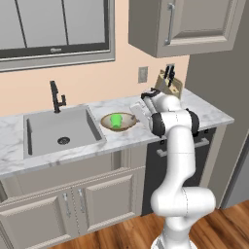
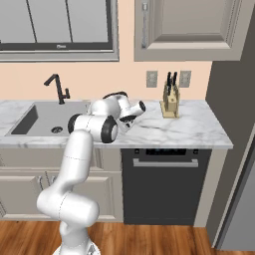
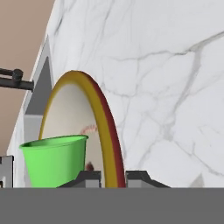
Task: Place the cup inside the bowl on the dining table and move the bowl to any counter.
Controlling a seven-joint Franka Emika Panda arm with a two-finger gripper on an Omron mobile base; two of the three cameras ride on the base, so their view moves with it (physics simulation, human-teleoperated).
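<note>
Bowl (image 1: 119, 121) resting on counter (image 1: 204, 112) just right of sink (image 1: 58, 129), cup (image 1: 116, 120) on its side inside, gripper (image 3: 113, 178) clenched astride near rim, one finger within, one without; straight release and retreat seemingly left.

We see a home kitchen: sink (image 1: 61, 130) and black faucet (image 1: 57, 96) at left, marble counter (image 1: 209, 114), knife block (image 1: 169, 82) upper right.

A knife block (image 2: 171, 101) sat by the wall under two outlets (image 2: 152, 78), black faucet (image 1: 57, 97) behind the sink (image 1: 58, 130), dishwasher (image 2: 162, 185) below.
</note>
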